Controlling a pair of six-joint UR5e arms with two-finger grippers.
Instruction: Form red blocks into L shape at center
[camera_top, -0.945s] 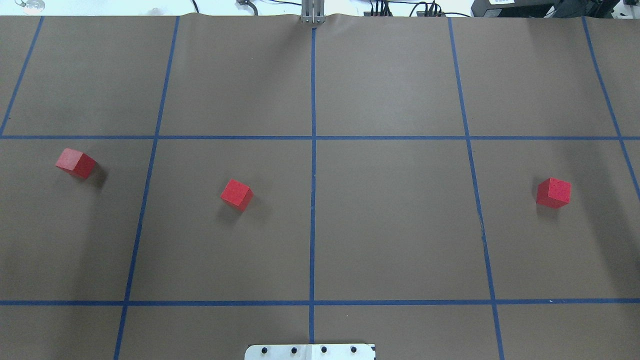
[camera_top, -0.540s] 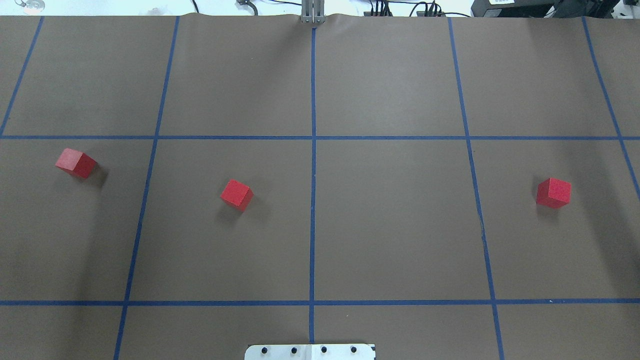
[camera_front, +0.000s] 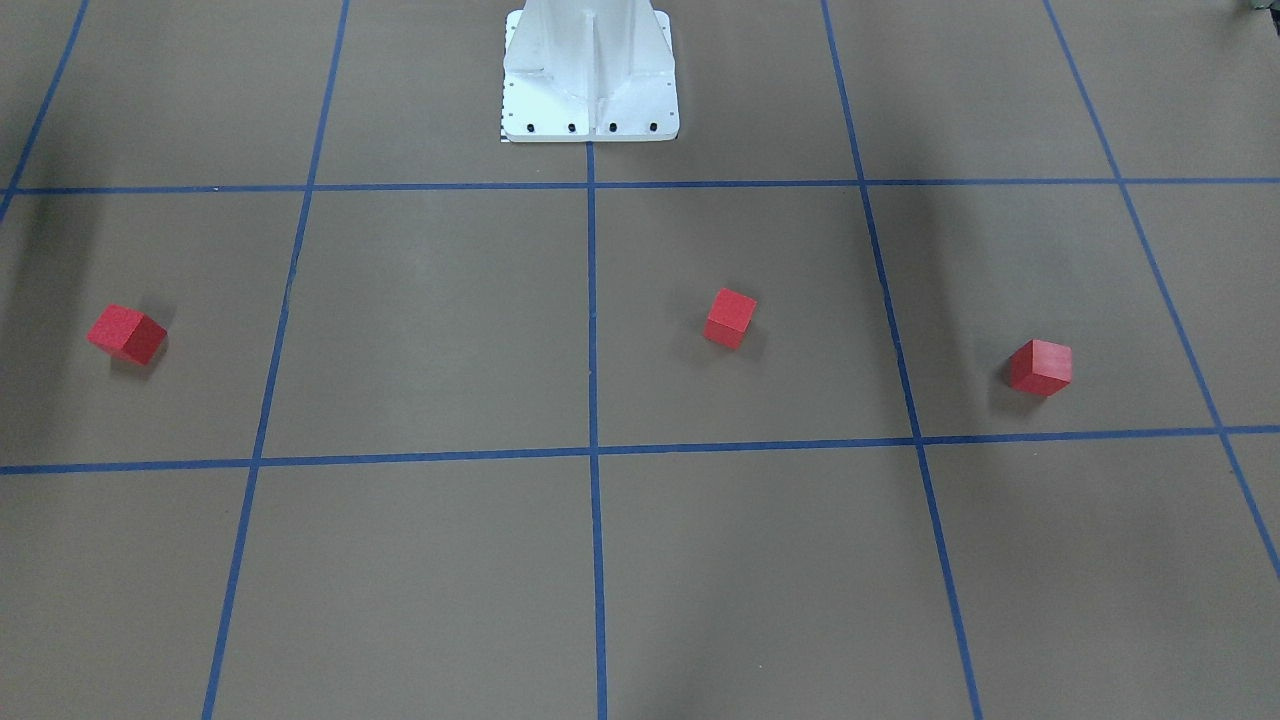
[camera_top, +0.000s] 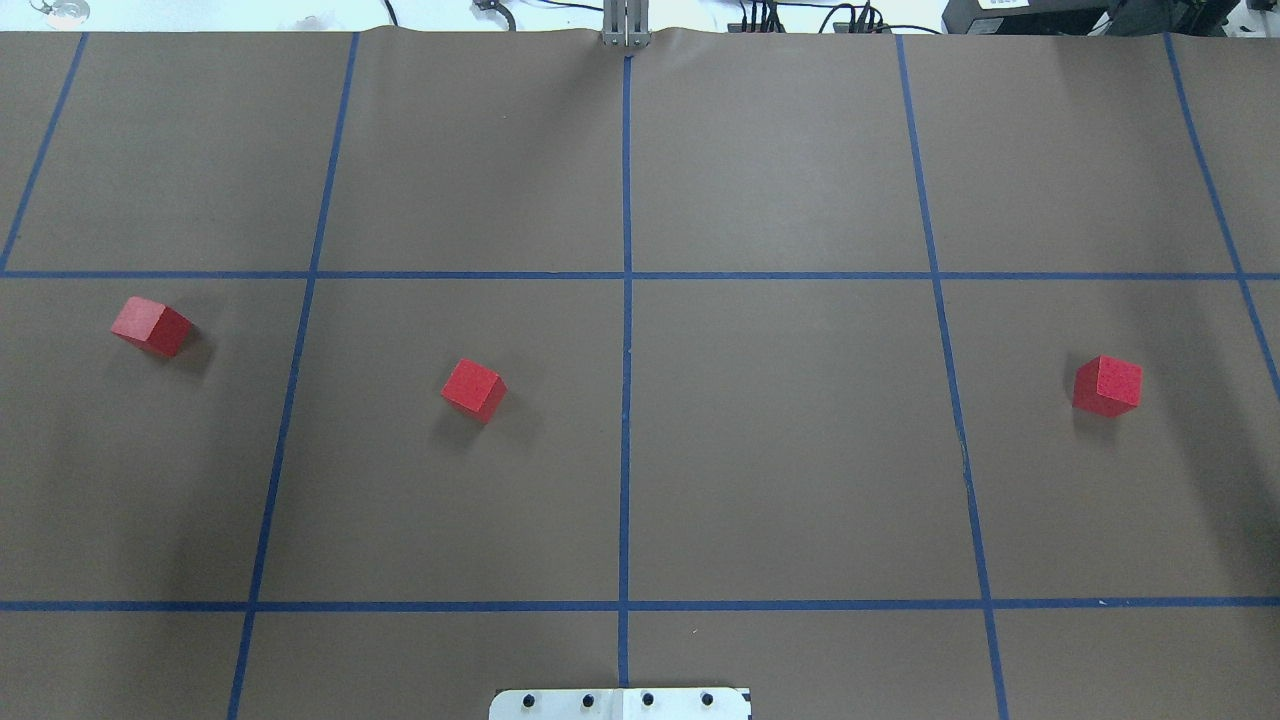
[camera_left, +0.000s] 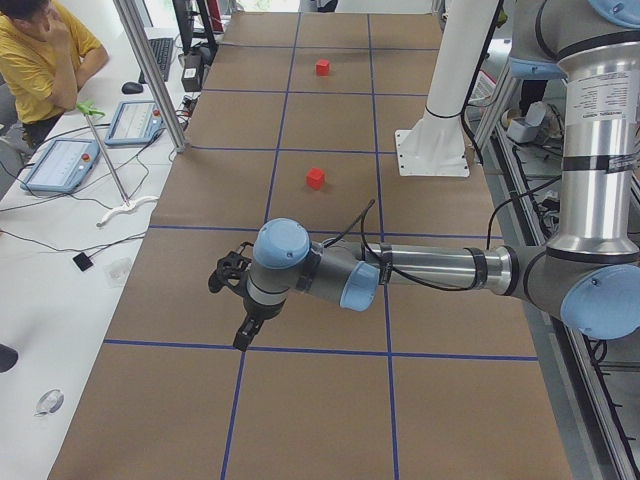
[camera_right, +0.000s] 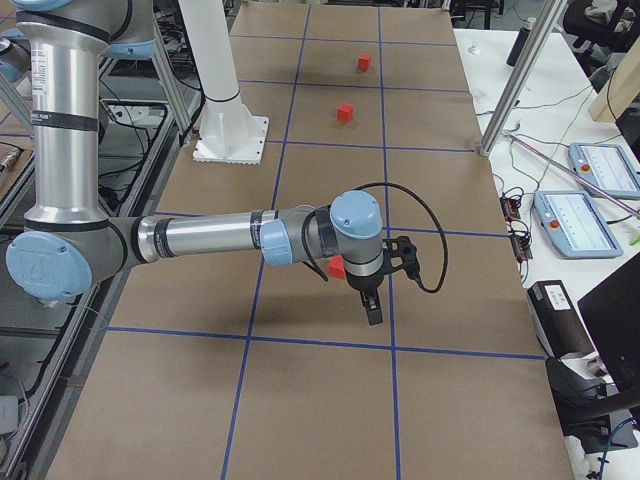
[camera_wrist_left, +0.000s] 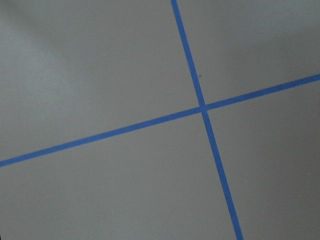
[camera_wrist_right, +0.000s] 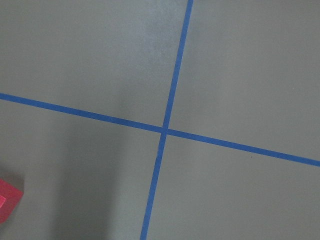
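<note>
Brown matte table (camera_top: 800, 450) with a blue tape grid; the center (camera_top: 625, 440) holds no block yet. My left gripper (camera_left: 243, 338) hangs toward the table's left end, my right gripper (camera_right: 372, 312) toward its right end, likely staged for the outliers. Finger spread: cannot tell. Three small matte red blocks, well apart: left block (camera_top: 150, 326) near the left edge, middle block (camera_top: 474, 389) nearest the center, right block (camera_top: 1107, 385) near the right edge.

We see a brown-covered table (camera_top: 800, 450) crossed by blue tape (camera_top: 625, 400). Along one long side of the table runs a white desk (camera_left: 60, 300) strewn with cables and bearing two tablets (camera_left: 60, 165). A metal post (camera_left: 150, 75) rises at the table's edge. A person in yellow (camera_left: 40, 65) sits at the desk.
</note>
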